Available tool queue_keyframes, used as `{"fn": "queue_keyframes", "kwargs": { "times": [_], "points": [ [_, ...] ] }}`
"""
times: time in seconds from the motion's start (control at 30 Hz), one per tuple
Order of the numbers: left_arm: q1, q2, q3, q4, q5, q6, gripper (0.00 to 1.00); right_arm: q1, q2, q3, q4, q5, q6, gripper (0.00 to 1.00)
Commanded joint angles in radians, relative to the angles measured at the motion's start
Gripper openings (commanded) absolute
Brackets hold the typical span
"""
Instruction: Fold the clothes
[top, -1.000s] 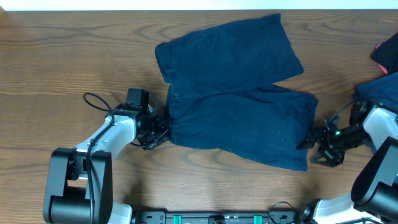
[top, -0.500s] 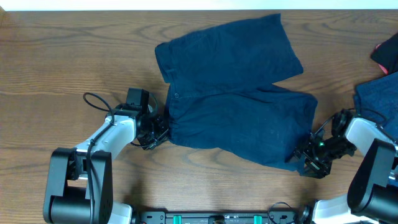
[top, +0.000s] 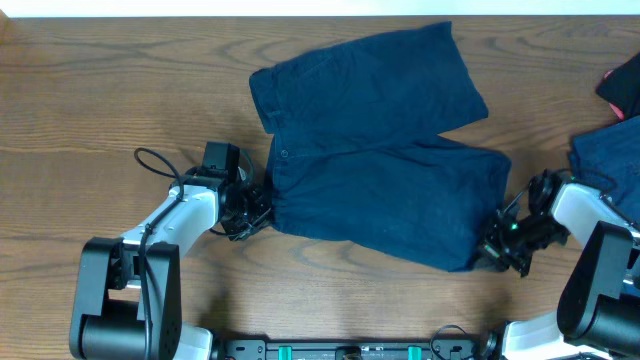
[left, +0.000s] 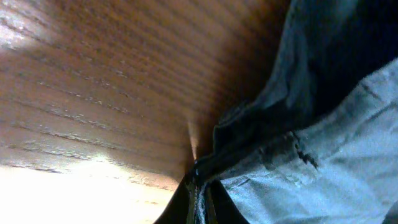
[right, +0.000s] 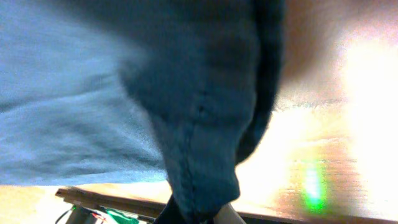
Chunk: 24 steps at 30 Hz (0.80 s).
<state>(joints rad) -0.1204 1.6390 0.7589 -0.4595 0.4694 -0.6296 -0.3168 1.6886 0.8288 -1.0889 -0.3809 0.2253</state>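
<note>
Navy shorts (top: 380, 150) are now pinched at both ends. My right gripper (top: 492, 250), apart beside the hem a second ago, has slid in and clamped on the near leg's lower hem corner, with the stitched edge bunched between its fingers. My left gripper (top: 262, 208) stays clamped on the waistband end. The garment lies flat on the wooden table (top: 100, 100), legs splayed, unfolded. With both grips set, I judge the first fold can begin. No container is in view; a blue cloth (top: 605, 150) and a red cloth (top: 622, 85) lie at the right edge.
</note>
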Motion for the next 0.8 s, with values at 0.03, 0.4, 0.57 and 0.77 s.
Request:
{"fn": "queue_keyframes", "kwargs": {
  "times": [0.03,0.4,0.57,0.77],
  "points": [
    [0.007,-0.07,0.005,-0.089,-0.088,0.106,0.06,-0.005,-0.043,0.132,-0.043,0.007,-0.048,0.01],
    [0.006,-0.583,0.022,-0.394,-0.122,0.128,0.06,-0.035,-0.318,0.475,-0.188,0.008,-0.007,0.01],
    [0.006,-0.826,0.069,-0.563,-0.084,0.118,0.06,-0.047,-0.393,0.631,-0.28,0.027,0.008,0.01],
    [0.006,-0.967,0.146,-0.601,-0.09,0.102,0.06,-0.044,-0.393,0.753,-0.27,0.041,0.057,0.01]
  ]
}}
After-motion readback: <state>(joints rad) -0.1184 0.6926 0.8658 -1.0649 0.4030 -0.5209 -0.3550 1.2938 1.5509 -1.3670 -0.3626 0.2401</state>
